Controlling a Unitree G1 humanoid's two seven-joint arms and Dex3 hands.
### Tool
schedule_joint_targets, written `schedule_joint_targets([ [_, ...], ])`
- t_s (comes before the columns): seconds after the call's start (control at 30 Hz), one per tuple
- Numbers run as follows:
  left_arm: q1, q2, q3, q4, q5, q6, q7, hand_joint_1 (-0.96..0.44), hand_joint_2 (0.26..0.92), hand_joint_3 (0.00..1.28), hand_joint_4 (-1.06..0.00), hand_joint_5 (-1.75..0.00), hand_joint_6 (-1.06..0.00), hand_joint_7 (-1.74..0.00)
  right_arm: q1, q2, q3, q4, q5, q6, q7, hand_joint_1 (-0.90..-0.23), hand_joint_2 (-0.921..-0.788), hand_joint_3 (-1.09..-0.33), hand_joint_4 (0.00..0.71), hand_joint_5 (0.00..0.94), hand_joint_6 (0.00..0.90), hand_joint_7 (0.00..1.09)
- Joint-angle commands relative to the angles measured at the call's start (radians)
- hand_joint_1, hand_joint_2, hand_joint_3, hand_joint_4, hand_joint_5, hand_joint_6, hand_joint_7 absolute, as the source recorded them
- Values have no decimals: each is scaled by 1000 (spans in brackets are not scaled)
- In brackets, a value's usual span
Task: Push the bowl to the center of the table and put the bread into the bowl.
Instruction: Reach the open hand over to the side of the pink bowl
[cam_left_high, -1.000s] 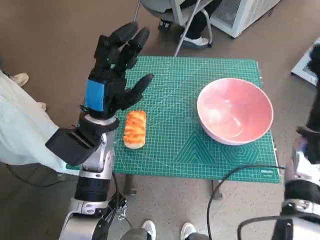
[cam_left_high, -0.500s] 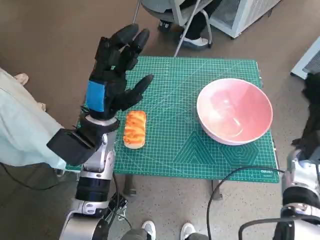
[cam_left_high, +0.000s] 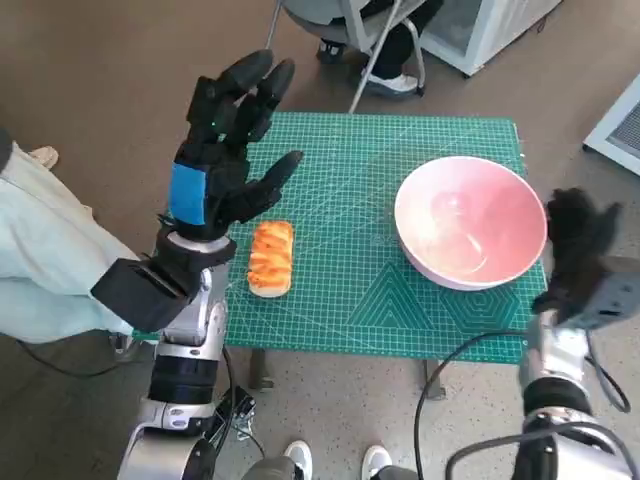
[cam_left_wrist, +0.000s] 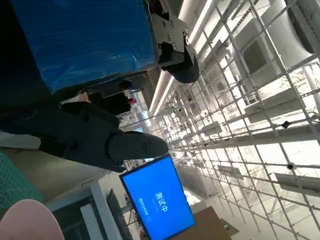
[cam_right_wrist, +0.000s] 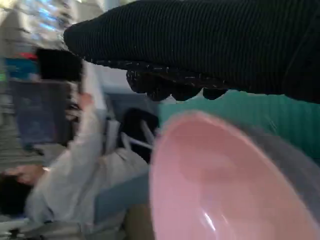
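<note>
Closing in: our right hand swings in from the right edge and now sits just beside the pink bowl; a second ago it hung off the table's side.
Right hand state: blurred, so we cannot tell how its fingers lie.
Left hand: raised, fingers spread, holding nothing, unmoved.
Bowl: right side of the green mat, not yet centred.
Bread: near left, untouched.
Meaning: we judge the push is about to start.
</note>
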Motion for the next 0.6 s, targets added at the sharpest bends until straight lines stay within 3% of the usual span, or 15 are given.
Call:
schedule_joint_targets([
  [0.03,25,21,11,-26,-2,5,1,-347,921,287,-458,-23,-229,-590,-17,31,-12,18,12,61,-4,-493,-921,-824,271,9,117,545],
  [0.43,62,54,35,-43,-5,3,1,-366,921,272,-466,-6,-309,-393,-79,82,21,23,-32,124,-38,-495,-921,-844,278,8,114,553],
  [0.6,76,61,41,-54,5,0,13,-362,921,270,-469,-3,-351,-328,-114,100,12,25,-19,145,-28,-505,-921,-841,279,7,115,561],
])
